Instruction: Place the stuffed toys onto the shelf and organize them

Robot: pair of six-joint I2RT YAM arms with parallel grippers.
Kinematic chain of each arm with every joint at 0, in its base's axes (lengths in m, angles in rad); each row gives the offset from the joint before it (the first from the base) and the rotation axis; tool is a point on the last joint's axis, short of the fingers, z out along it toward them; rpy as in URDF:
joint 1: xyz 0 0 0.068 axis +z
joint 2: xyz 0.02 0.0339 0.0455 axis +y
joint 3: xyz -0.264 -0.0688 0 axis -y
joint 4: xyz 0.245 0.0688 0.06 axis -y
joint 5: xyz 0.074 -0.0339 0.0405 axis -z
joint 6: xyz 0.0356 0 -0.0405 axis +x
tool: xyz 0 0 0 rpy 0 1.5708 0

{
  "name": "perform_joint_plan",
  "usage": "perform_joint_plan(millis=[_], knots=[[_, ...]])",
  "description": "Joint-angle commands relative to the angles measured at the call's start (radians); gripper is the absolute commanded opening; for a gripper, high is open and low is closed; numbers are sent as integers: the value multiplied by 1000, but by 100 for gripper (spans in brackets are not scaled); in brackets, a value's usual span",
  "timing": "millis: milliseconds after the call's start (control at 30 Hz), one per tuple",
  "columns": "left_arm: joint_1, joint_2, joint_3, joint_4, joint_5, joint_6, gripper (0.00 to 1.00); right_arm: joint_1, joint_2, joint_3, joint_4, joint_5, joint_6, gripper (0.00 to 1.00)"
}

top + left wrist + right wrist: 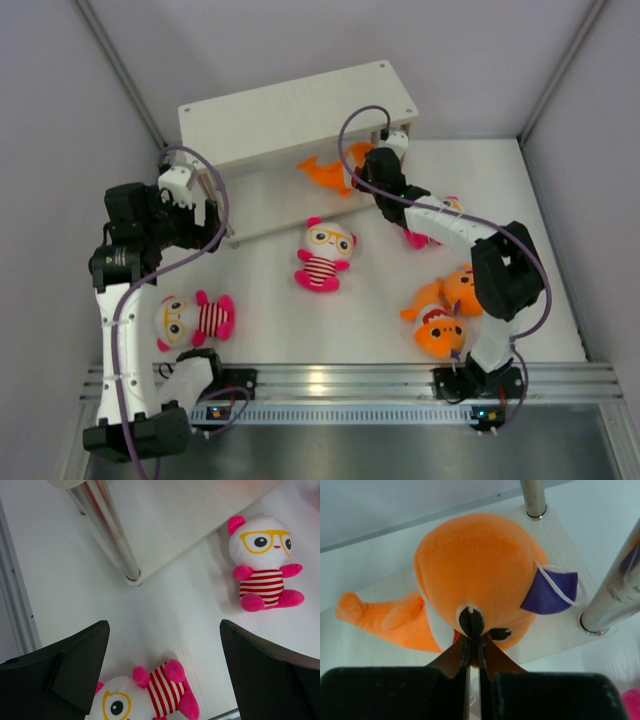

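The cream two-tier shelf point(290, 110) stands at the back. My right gripper point(364, 176) is shut on an orange shark point(333, 172) that lies on the lower board by the right posts. The right wrist view shows the jaws point(475, 641) pinching the shark's point(480, 575) face. My left gripper point(212, 215) is open and empty by the shelf's left end, above the table. One striped doll point(193, 320) lies front left, below my open jaws point(155, 697). A second doll point(322, 254) sits mid-table point(264, 565). A third doll point(432, 237) is partly hidden behind my right arm. Two more sharks point(442, 312) lie front right.
A metal shelf post point(107, 535) and the lower board's corner point(190, 515) are just ahead of my left gripper. Two metal posts point(535, 499) point(615, 592) flank the held shark on the right. Grey walls close in the table; an aluminium rail point(340, 380) runs along the near edge.
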Motion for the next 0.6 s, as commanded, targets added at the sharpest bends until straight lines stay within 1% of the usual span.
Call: perform_joint_plan(millis=[0,67,100,133,167,233,333,433,567], knots=[[-2,-20,-2,13,-2,12,98,-17,47,100,27,22,67,1],[0,-18,-5,13,-3,10,98,-18,50,85,2,29,128,1],[-2,-18,-8,13,-3,13,98,-17,41,67,19,32,172,4],[-2,-18,-13,12,-2,15,98,-14,37,44,40,31,276,6],[-2,-14,-13,12,0,13,98,-16,27,6,56,10,332,6],[-2,-12,-14,12,3,12,98,-13,23,-7,73,-9,433,1],[-3,-15,-13,13,-3,13,98,5,21,2,53,28,484,0],[-2,-18,-14,13,-16,18,98,15,26,48,-63,78,542,1],[-2,-15,-19,13,-5,19,98,30,-15,-17,-53,111,637,6]])
